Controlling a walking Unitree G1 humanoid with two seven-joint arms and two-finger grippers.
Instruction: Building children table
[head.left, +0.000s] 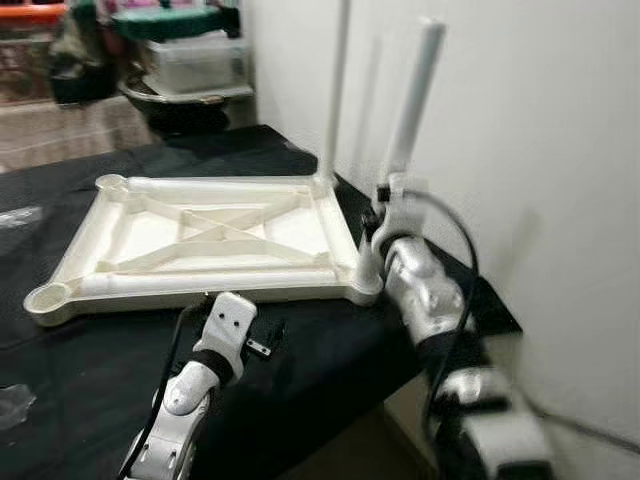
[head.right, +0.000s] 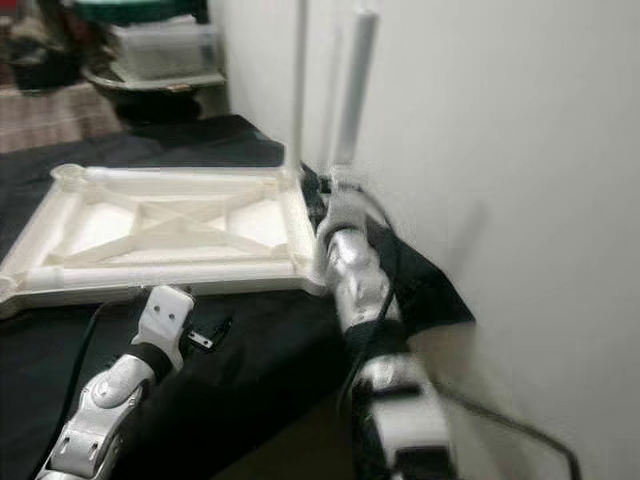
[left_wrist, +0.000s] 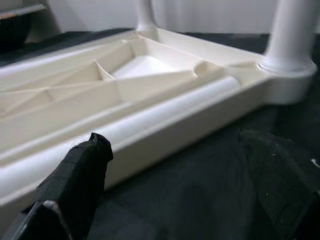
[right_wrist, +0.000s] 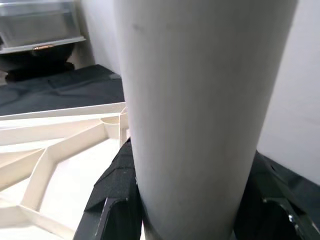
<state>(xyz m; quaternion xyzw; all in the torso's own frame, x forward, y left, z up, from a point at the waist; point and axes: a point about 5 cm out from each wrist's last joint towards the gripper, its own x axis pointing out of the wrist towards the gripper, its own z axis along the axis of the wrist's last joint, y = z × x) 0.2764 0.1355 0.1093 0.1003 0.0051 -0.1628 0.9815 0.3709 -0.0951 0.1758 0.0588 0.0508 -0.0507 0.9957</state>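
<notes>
Right wrist view: right tool (right_wrist: 185, 200) pinches the near table leg (right_wrist: 200, 100), upright in the corner socket of the upturned tabletop (head.left: 200, 235) on the black worktop (head.left: 90, 390). Left tool (left_wrist: 175, 185) hovers spread beside the tabletop's front edge. Leg looks light, stiff, smooth plastic; grip low near the socket.

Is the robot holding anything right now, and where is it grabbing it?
Yes. The right gripper holds the near white table leg low down, just above its corner socket in the upside-down tabletop. The left gripper is open, holding nothing.
</notes>
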